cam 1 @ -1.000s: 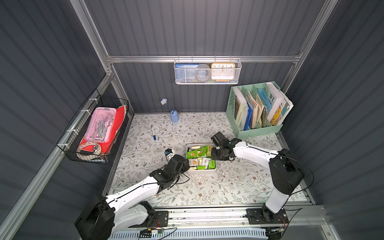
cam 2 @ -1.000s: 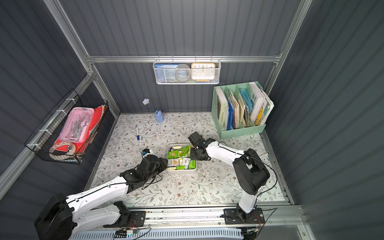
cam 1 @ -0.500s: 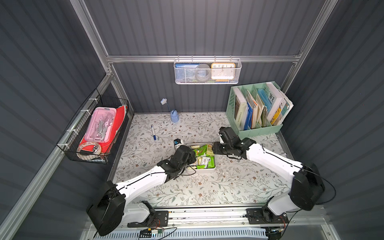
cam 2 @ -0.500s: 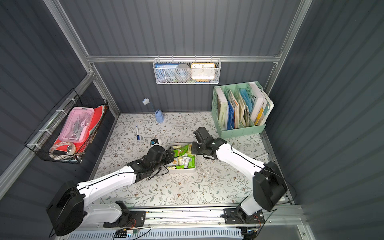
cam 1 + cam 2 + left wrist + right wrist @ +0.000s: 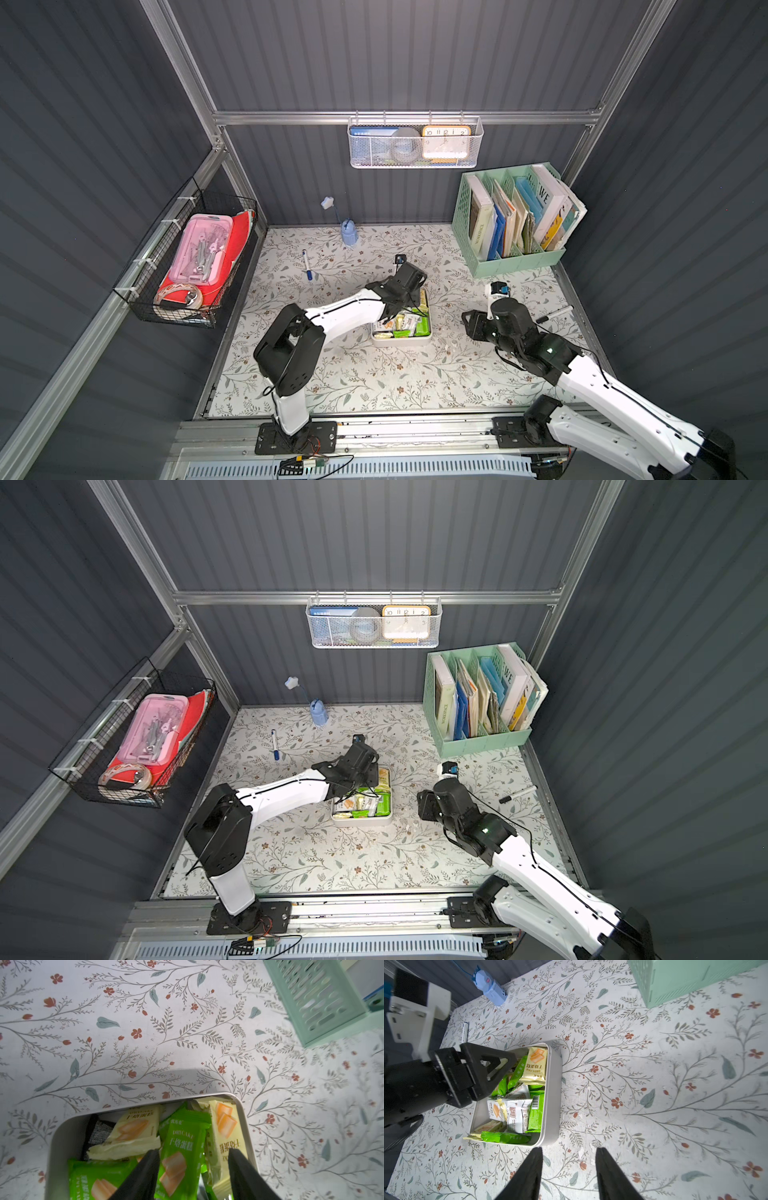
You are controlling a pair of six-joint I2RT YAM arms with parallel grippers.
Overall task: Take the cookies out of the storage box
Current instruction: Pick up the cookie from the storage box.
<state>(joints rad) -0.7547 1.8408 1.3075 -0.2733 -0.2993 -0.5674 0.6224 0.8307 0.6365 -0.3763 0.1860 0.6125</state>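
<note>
Our left gripper (image 5: 194, 1152), a black two-fingered claw, has swung in over the shallow white plastic storage box (image 5: 401, 341) and hangs spread, gripping nothing, astride a green foil packet (image 5: 182, 1140) among the sealed cookies (image 5: 517, 1113) heaped inside. Rightward, our black right gripper (image 5: 569, 1150) has left the box and sprung apart, empty, above the floral mat (image 5: 654, 1064). We see no packet outside, so emptying seems barely begun.

In the left wrist view the box (image 5: 66, 1142) runs off the picture's edge behind the left pincer (image 5: 193, 1150). Just beyond the pincer's tips a black packet (image 5: 97, 1132) lies mostly hidden under a pale yellow packet (image 5: 133, 1130). In both top views that pincer's tips are hidden beneath its own arm (image 5: 345, 309).
</note>
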